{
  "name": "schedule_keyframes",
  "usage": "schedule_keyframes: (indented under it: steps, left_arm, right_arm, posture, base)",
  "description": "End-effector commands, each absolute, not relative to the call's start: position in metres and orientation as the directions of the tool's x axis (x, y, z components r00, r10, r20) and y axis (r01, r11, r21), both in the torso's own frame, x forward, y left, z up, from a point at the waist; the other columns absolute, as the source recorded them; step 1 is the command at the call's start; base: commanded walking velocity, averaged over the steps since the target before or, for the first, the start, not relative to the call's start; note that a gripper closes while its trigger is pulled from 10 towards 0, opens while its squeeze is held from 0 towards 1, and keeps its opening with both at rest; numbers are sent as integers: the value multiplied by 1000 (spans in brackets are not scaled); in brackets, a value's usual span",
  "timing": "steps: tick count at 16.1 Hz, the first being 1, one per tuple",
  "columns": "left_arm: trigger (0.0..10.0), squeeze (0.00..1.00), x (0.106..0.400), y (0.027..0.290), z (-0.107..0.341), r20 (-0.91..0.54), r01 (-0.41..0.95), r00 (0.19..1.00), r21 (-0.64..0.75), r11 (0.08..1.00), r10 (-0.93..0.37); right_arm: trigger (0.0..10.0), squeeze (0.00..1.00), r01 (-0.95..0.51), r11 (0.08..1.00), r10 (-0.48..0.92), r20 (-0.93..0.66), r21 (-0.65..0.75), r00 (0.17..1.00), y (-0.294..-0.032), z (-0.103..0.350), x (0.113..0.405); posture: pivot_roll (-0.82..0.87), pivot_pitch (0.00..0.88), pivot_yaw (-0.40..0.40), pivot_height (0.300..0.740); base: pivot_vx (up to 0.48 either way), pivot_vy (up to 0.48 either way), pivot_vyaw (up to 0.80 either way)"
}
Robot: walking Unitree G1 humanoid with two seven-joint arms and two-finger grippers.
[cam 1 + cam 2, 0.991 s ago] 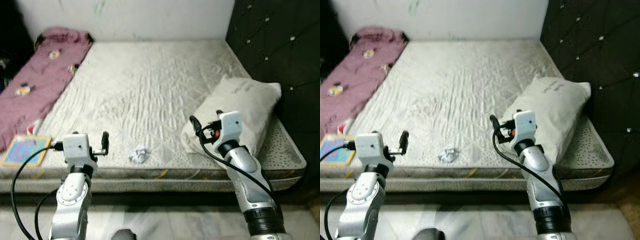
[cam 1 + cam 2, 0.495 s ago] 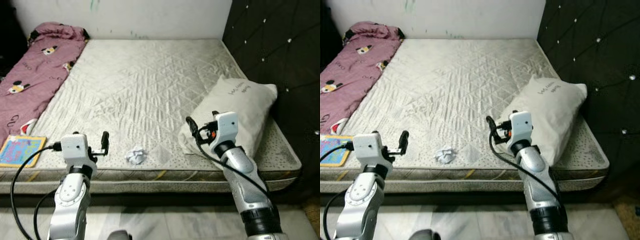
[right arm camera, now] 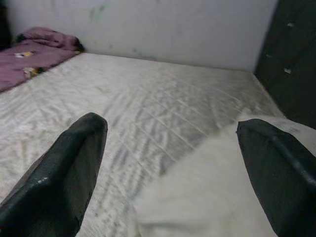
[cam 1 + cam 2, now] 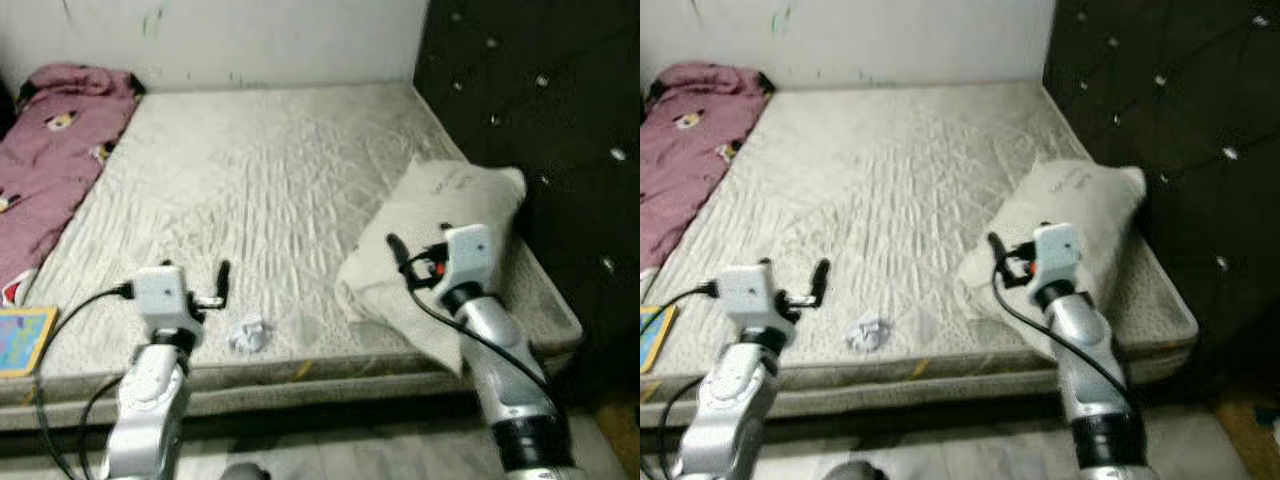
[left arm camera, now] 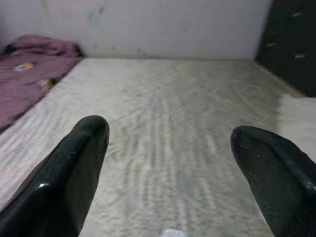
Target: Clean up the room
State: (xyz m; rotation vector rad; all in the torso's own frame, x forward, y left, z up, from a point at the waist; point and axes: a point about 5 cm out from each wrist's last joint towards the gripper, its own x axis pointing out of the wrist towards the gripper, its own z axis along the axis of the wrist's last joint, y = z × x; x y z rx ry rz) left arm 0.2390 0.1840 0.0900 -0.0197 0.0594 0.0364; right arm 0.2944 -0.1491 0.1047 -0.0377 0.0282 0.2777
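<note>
A crumpled white paper (image 4: 247,335) lies on the grey quilted mattress (image 4: 270,170) near its front edge. My left gripper (image 4: 222,282) hovers just left of and above it, open with nothing held; in the left wrist view the paper (image 5: 173,232) peeks in below the spread fingers (image 5: 74,168). My right gripper (image 4: 396,250) is open over the near corner of a white pillow (image 4: 450,215), which spreads under it in the right wrist view (image 3: 212,197). A pink printed blanket (image 4: 50,150) lies along the mattress's left side.
A colourful book (image 4: 15,340) rests at the mattress's front left corner. The dark tufted headboard (image 4: 530,100) rises on the right and a white wall (image 4: 250,35) closes the back. I stand on the floor at the bed's front edge (image 4: 300,385).
The whole view has shifted and blurred, so the camera has turned rightward. Both arms have shifted a little, and the right gripper now sits over the pillow's corner.
</note>
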Motion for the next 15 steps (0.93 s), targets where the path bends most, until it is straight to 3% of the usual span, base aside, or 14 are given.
schedule_keyframes:
  steps: [1,9,13,15]
  left_arm:
    - [10000,0,240,187,92,-52,-47,998,-14,999,46]
    - [10000,0,244,187,87,-125,-119,985,31,992,122]
    - [10000,0,242,187,91,-77,-81,994,13,997,82]
    - [10000,0,243,190,91,-77,-97,992,20,995,99]
  right_arm:
    - [10000,0,-302,953,302,-7,-41,953,-143,112,298]
    - [10000,0,-298,954,298,-9,-36,954,-144,112,299]
    - [10000,0,-304,951,304,-6,-45,953,-142,112,300]
    - [10000,0,-307,950,307,-11,-57,952,-141,112,300]
  posture:
    - [-38,0,-25,740]
    - [-38,0,-28,740]
    - [-38,0,-29,740]
    - [-41,0,-29,740]
  base:
    - [296,0,0]
    - [0,0,0]
    - [0,0,0]
    - [0,0,800]
